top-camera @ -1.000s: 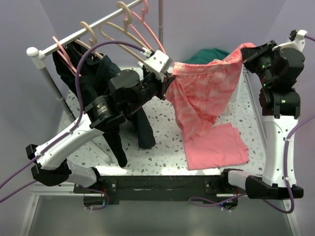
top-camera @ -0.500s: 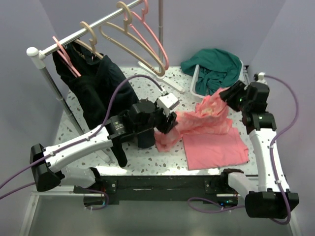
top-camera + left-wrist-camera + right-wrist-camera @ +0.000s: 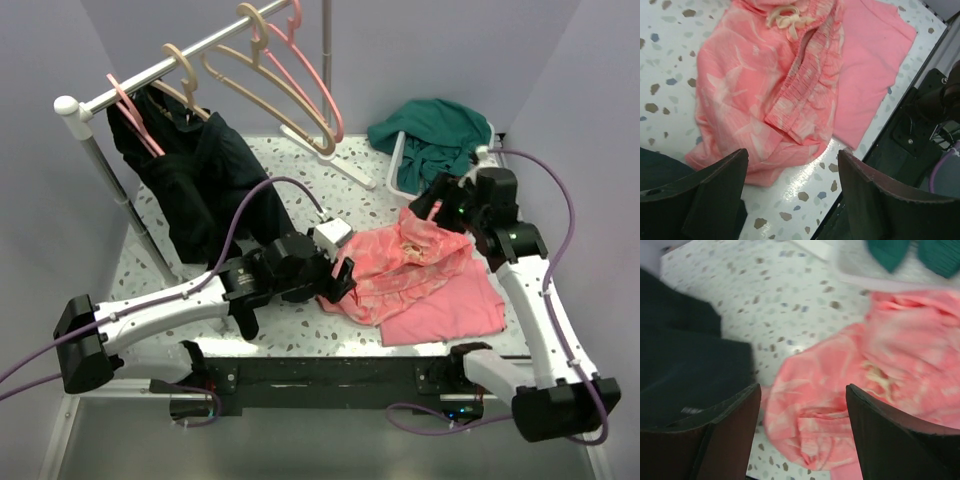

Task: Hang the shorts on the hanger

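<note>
Shorts [image 3: 400, 265] lie crumpled on the table [image 3: 290, 325], under and between the two grippers, not on any hanger.

Left gripper [image 3: 340, 275]: fingers spread wide, nothing between them. In the left wrist view it [image 3: 792, 152] hangs just above the near-left edge of the shorts [image 3: 770, 95], with no visible contact.

Right gripper [image 3: 432, 205]: also wide open and empty. It sits over the far right end of the heap. The right wrist view [image 3: 802, 387] is blurred, with the shorts [image 3: 840, 390] below the fingers.

Fabric: salmon pink with a paler mottled print, thin and floppy, folded over itself. The gathered elastic waistband [image 3: 805, 85] runs diagonally across the heap. A cream drawstring [image 3: 785, 20] is tied in a bow at its far end.

The right part of the shorts overlaps a plain pink cloth [image 3: 450, 305], which lies flat toward the near right corner of the table.

Hanger [image 3: 322, 143]: beige-tan, bare, hooked on the rail [image 3: 160, 70] at the back left, well apart from the shorts. A pink hanger [image 3: 325, 95] hangs just beside it.

Dark clothes [image 3: 200, 180] hang from the left part of the rail. A teal garment [image 3: 435, 125] is heaped in a white basket [image 3: 400, 175] at the back right, just behind the right gripper.
</note>
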Controlling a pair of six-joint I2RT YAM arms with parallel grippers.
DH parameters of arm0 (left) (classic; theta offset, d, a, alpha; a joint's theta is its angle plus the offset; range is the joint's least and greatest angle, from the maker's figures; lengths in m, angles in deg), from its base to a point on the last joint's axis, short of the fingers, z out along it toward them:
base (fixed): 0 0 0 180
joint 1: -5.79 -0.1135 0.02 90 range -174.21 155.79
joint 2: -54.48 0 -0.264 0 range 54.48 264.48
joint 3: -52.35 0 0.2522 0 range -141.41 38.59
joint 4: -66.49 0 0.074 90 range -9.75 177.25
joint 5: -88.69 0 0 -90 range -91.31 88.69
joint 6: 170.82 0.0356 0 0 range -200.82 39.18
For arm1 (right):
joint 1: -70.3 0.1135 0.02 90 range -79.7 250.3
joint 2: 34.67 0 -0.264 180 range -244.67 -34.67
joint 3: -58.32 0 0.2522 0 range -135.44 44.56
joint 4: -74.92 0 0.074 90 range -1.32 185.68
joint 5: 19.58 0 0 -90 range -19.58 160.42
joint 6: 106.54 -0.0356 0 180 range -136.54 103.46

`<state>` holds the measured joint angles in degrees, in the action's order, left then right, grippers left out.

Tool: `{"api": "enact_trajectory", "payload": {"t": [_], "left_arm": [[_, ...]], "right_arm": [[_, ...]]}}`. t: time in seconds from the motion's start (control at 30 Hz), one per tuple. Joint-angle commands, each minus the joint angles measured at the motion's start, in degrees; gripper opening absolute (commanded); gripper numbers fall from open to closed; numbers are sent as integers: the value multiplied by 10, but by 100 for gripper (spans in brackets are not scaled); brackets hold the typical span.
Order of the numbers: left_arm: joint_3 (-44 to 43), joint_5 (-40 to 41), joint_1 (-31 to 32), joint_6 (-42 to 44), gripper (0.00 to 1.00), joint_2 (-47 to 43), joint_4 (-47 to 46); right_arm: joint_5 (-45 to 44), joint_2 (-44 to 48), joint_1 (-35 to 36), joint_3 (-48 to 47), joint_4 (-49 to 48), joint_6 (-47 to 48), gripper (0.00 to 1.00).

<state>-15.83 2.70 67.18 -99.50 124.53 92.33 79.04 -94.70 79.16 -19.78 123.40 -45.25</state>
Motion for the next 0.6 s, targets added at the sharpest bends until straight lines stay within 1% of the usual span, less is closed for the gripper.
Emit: {"api": "enact_trajectory", "payload": {"t": [0.0,0.03,0.17,0.2,0.27,0.37,0.43,0.47,0.5,0.57], "left_arm": [[22,30,41,-49,76,26,-36],[26,37,45,-57,76,33,-38],[54,47,58,-74,74,44,-52],[56,47,59,-77,73,45,-52],[62,55,59,-80,73,44,-51],[62,71,59,-82,72,44,-46],[60,69,59,-84,72,47,-45],[59,68,59,-86,72,48,-44],[59,71,60,-91,72,51,-43],[55,86,61,-98,73,52,-36]], "right_arm": [[-58,-38,130,-130,-54,64,72],[-57,-48,153,-147,-64,87,72],[-16,-93,181,-224,-95,142,72],[-12,-116,191,-262,-96,160,72],[-6,-138,201,-297,-98,179,68],[5,-177,220,-368,-104,205,66],[15,-215,226,-398,-101,216,60],[18,-228,228,-428,-98,218,56],[25,-242,232,-441,-98,218,49],[28,-280,238,-481,-94,218,48]]}}
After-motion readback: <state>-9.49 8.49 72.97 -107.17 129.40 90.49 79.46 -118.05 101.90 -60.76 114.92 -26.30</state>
